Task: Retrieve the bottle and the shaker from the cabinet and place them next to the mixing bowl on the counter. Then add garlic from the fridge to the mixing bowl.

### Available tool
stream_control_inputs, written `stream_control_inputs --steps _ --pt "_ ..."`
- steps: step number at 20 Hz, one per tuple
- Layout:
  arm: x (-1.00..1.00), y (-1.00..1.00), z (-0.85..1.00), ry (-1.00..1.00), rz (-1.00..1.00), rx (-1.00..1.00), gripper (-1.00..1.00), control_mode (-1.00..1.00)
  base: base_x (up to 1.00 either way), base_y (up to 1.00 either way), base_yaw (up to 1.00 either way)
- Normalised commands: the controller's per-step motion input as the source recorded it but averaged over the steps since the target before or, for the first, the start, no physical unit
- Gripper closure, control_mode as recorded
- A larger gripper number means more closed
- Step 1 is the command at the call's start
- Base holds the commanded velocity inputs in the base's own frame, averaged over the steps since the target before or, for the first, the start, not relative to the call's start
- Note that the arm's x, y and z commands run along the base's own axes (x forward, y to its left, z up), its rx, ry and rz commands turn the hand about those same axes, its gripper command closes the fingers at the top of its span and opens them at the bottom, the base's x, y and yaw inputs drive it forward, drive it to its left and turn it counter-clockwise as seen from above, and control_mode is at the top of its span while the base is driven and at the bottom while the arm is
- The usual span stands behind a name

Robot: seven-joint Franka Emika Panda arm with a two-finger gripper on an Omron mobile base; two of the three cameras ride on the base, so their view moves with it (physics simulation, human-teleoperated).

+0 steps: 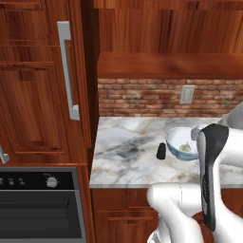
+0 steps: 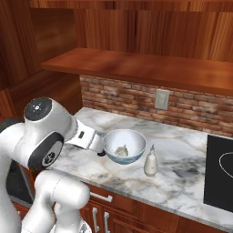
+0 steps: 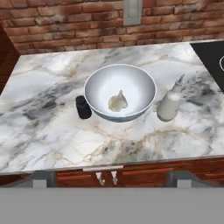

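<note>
where the counter [image 3: 52, 140] meets the brick backsplash [image 3: 65, 26], a pale wall outlet [image 3: 132, 11] sits on the bricks above the mixing bowl [image 3: 120, 92], and a reddish wooden shelf [image 2: 136, 66] runs over the bricks. a black cooktop [image 2: 218, 175] lies on the marble at the far right of the right base view, well apart from the bowl. in the left base view the tall cabinet [image 1: 38, 80] with its long grey bar handle [image 1: 68, 71] stands to the left of the worktop, its door shut, and a dark oven front [image 1: 38, 201] sits below it. the robot's own white and dark arm crosses the right part of that view and hides the bowl's right side.

the bowl is round, white inside and pale blue-grey outside, standing upright near the middle of the marble. the garlic [image 3: 118, 101] is a small off-white lump lying on the bowl's floor. the shaker [image 3: 83, 107], a short dark cylinder with a rounded top, stands upright just beside the bowl's left rim in the hand view. the bottle [image 3: 170, 103], cream-white with a thin neck, stands just beside the bowl on the other side.

the gripper [image 3: 111, 177] hangs back over the counter's front edge, its fingers [image 3: 43, 178] spread wide and holding nothing.
</note>
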Motion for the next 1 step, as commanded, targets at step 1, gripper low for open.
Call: stream_control_inputs --steps 1 --pt "-0.45 0.0 0.84 -0.02 0.0 0.0 -1.0 -1.0 0.0 0.0 0.0"
